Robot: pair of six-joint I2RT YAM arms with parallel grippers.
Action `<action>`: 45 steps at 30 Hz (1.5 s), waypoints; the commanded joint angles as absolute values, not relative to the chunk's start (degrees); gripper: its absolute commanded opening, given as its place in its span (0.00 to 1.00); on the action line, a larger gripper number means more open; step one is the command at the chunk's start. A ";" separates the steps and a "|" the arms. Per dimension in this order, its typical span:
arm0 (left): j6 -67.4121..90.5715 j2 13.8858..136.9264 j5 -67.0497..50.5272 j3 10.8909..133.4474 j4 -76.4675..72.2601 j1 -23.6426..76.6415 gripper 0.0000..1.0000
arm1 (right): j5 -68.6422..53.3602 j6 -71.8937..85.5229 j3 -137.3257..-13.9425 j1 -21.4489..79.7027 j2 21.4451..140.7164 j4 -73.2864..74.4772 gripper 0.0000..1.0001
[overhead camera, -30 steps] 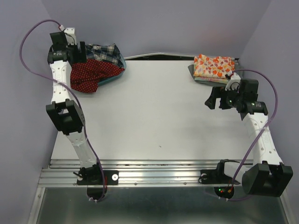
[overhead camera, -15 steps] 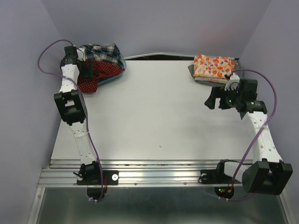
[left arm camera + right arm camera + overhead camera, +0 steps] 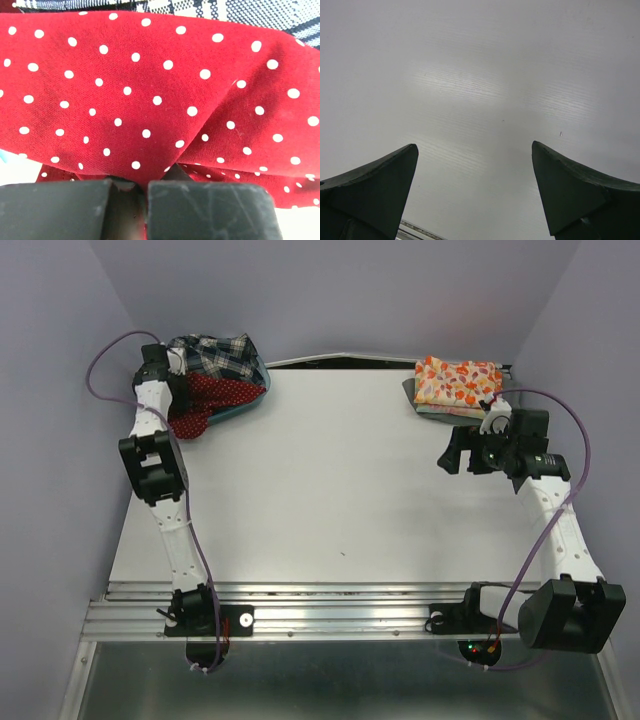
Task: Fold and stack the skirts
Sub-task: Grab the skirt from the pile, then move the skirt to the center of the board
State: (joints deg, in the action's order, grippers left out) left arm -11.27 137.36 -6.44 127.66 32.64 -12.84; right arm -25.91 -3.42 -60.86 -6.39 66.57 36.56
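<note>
Left jaws pinch a fold of the dark red white-dotted cloth skirt (image 3: 150,90); right jaws gape wide, empty. Best to lift slowly, dragging it clear onto the white surface (image 3: 330,490).

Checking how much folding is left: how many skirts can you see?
3. The red dotted skirt at far left, pinched by the left gripper; the plaid skirt just behind it; the floral skirt folded at far right. A dark layer beneath it may be another.
</note>
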 commanded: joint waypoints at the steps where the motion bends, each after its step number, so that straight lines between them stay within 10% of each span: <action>1: -10.81 127.38 -10.54 132.88 32.78 -13.01 0.00 | -25.58 -3.78 -63.19 -6.68 65.92 35.86 1.00; 19: -5.19 96.34 -37.00 134.13 21.09 -11.61 0.00 | -28.56 -3.87 -64.51 -6.68 64.78 36.04 1.00; 34: -6.06 78.84 -48.59 100.31 14.23 10.71 0.00 | -29.88 -4.39 -66.00 -6.68 66.09 36.83 1.00; 45: -6.22 90.07 -53.31 82.00 16.50 15.12 0.08 | -35.41 -7.38 -67.32 -6.68 70.13 37.62 1.00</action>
State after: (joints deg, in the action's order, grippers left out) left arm -1.91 87.85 -56.49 81.45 15.03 15.64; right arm -32.03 -5.19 -64.58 -6.39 69.54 37.54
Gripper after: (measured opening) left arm 0.124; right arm 0.999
